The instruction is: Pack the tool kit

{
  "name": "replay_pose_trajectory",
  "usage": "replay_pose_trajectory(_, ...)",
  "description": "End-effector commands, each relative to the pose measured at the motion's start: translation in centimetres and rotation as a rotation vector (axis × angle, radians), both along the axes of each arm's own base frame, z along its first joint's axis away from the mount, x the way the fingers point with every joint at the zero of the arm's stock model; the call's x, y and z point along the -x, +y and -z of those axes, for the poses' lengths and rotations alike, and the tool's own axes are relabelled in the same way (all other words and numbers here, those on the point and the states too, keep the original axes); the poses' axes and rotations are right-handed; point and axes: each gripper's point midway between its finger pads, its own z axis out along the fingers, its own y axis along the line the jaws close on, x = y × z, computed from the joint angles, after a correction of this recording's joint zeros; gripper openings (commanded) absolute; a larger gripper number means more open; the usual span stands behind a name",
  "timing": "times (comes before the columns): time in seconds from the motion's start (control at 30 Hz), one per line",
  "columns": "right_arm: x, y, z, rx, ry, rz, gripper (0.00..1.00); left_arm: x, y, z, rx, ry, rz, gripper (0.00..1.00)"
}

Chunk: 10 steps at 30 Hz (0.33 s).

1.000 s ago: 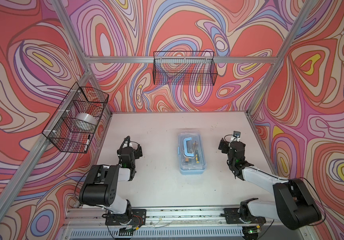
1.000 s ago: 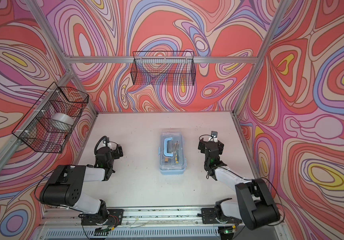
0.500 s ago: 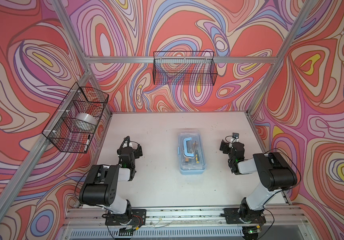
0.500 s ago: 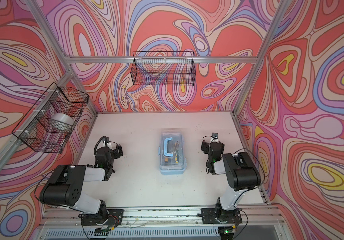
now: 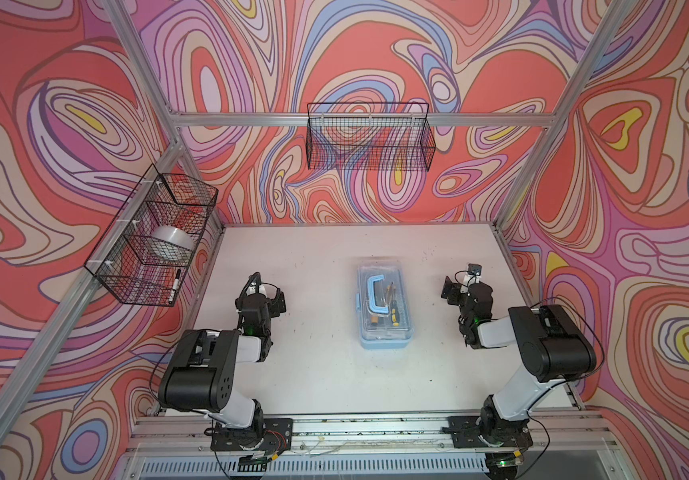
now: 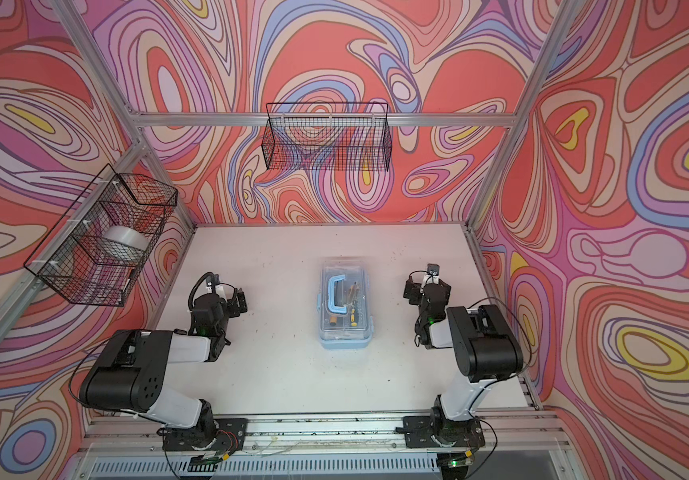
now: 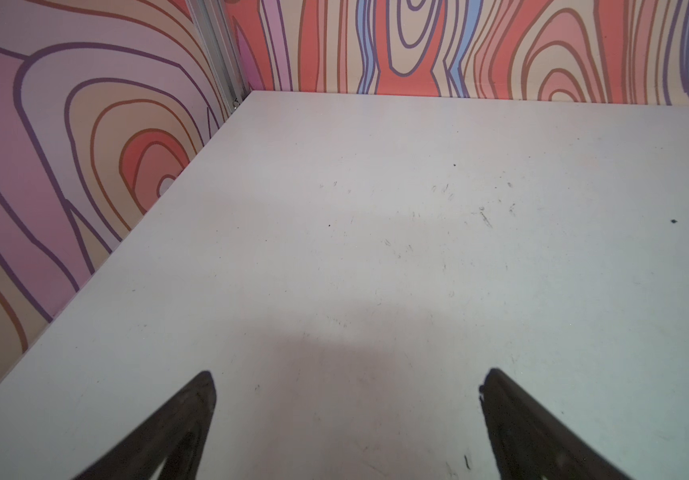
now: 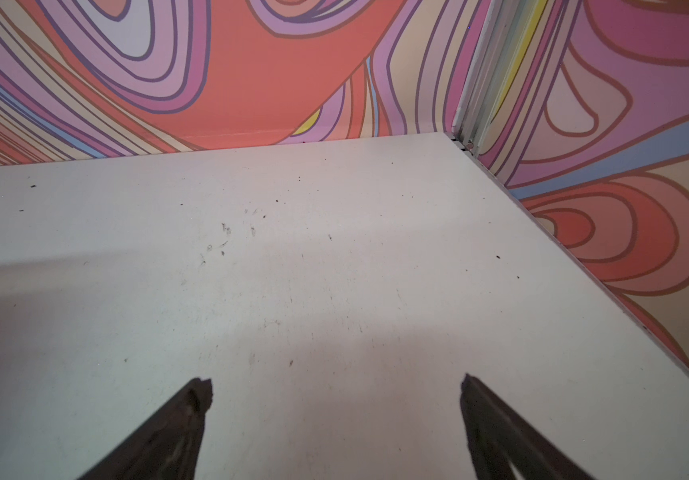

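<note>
The tool kit [image 5: 384,305] [image 6: 344,305], a light-blue box with a clear lid and a blue handle [image 5: 376,295], lies mid-table with its lid down; screwdrivers and other tools show through the lid. My left gripper [image 5: 270,297] [image 6: 232,301] rests low to the kit's left, well apart from it. Its jaws are open over bare table [image 7: 349,374]. My right gripper [image 5: 459,291] [image 6: 419,291] sits to the kit's right, also apart, open with nothing between its fingers [image 8: 335,378]. Neither wrist view shows the kit.
A black wire basket [image 5: 151,241] on the left wall holds a white bowl and a marker [image 5: 175,284]. Another wire basket [image 5: 369,141] hangs on the back wall. The white table [image 5: 313,374] ends at patterned walls on three sides.
The right arm has brought its gripper lower and a little sideways. Its gripper stays open. The left arm and the kit have not moved.
</note>
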Motion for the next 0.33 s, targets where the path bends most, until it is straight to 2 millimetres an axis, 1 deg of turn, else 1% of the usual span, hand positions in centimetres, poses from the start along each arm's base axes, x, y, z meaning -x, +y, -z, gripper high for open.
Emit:
replay_pose_trajectory(0.0,-0.54,0.09,-0.6,-0.008,-0.017,-0.008,0.98,-0.55,-0.14,-0.79,-0.009,-0.025,0.013,1.0)
replay_pose_trajectory(0.17,-0.66,0.08,-0.41,-0.012,-0.007,-0.01,0.98,-0.57,-0.15,-0.82,-0.008,-0.026,0.014,1.0)
replay_pose_trajectory(0.3,-0.43,0.05,-0.67,-0.01,-0.021,-0.009,0.98,-0.58,-0.12,-0.86,-0.009,-0.027,0.012,1.0)
